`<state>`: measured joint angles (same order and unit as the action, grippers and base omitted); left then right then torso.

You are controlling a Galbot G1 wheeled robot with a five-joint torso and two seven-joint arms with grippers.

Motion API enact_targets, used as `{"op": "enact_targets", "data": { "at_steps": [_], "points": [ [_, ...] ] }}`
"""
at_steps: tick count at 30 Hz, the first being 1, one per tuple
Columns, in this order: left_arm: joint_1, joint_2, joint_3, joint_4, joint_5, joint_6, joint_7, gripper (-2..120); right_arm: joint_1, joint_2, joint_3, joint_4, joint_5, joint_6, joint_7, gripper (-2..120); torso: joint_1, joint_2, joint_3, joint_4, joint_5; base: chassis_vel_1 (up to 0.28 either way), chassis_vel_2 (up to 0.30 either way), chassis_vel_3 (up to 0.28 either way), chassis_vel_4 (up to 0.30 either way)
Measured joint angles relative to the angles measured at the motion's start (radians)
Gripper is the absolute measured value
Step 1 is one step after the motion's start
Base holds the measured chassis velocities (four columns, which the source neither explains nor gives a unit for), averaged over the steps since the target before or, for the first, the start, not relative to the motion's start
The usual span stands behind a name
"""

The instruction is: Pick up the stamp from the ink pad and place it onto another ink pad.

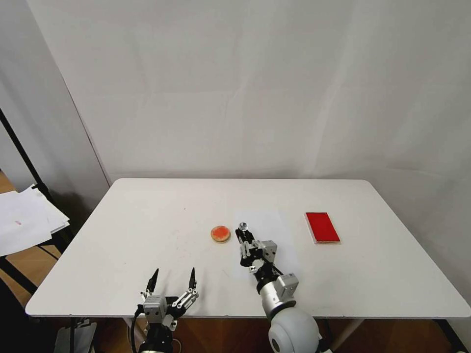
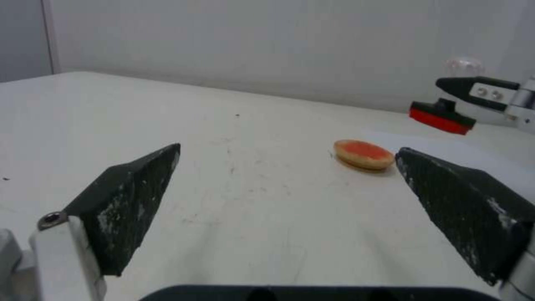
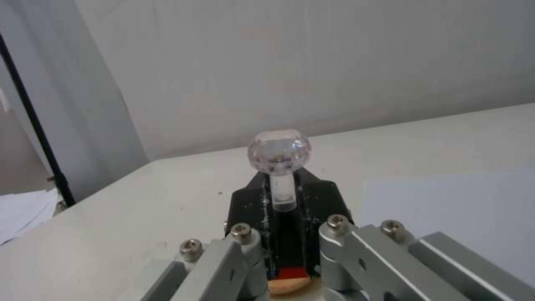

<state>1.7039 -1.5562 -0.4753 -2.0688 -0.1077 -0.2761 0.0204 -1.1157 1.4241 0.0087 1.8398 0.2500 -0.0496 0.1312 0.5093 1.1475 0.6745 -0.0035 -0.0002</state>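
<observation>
My right gripper [image 1: 244,236] is shut on the stamp [image 1: 242,226], pinching its stem just under the clear round knob [image 3: 278,150]. The stamp hangs above the table, just right of the round tan-rimmed ink pad [image 1: 220,233] with the orange-red centre. From the left wrist I see the stamp's black base with a red underside [image 2: 441,116] clear of the surface, and the round pad [image 2: 363,154] nearer. The red rectangular ink pad [image 1: 322,227] lies bare farther right. My left gripper [image 1: 171,280] is parked open near the table's front edge.
A white paper sheet [image 1: 267,245] lies under my right arm, between the two pads. The white table [image 1: 147,220] stands against a white backdrop. A stack of papers [image 1: 24,220] sits off the table to the left, beside a black stand.
</observation>
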Motion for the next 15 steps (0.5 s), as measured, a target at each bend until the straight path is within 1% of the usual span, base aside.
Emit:
{"op": "enact_targets", "data": {
  "at_steps": [7, 15],
  "points": [
    [0.0, 0.0, 0.0, 0.0, 0.0, 0.0, 0.0, 102, 0.083, 0.018, -0.059, -0.063, 0.035, 0.0, 0.001, 7, 0.0, 0.0, 0.0, -0.0001, -0.0001, 0.0, 0.0, 0.0, 0.0],
    [0.0, 0.0, 0.0, 0.0, 0.0, 0.0, 0.0, 102, 0.137, 0.043, -0.082, -0.137, 0.062, 0.001, 0.003, 7, 0.0, 0.0, 0.0, 0.0, -0.0001, 0.0, 0.0, 0.0, 0.0]
  ]
}}
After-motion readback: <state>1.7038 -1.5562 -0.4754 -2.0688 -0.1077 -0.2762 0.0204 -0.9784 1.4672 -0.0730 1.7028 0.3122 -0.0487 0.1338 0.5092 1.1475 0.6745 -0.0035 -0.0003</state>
